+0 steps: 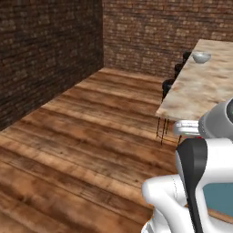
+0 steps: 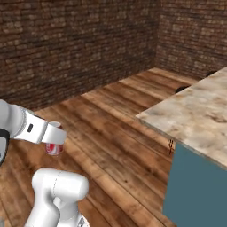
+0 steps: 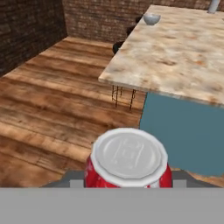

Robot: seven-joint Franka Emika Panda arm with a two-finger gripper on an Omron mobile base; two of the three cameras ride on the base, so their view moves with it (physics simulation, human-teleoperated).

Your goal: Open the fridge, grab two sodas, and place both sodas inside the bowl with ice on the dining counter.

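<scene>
Gripping the soda can (image 3: 128, 160), gripper (image 3: 127, 177) closed; left base view adds bowl (image 1: 201, 57)

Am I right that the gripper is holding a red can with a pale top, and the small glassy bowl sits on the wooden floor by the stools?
Not quite. The gripper does hold the red can with a pale top, but the small glassy bowl sits on the beige marbled stone counter, near its far end, not on the floor. The left base view shows it.

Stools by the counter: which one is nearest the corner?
The stool lowest in the left base view, beside the counter corner; the other two sit farther back toward the bowl.
</scene>
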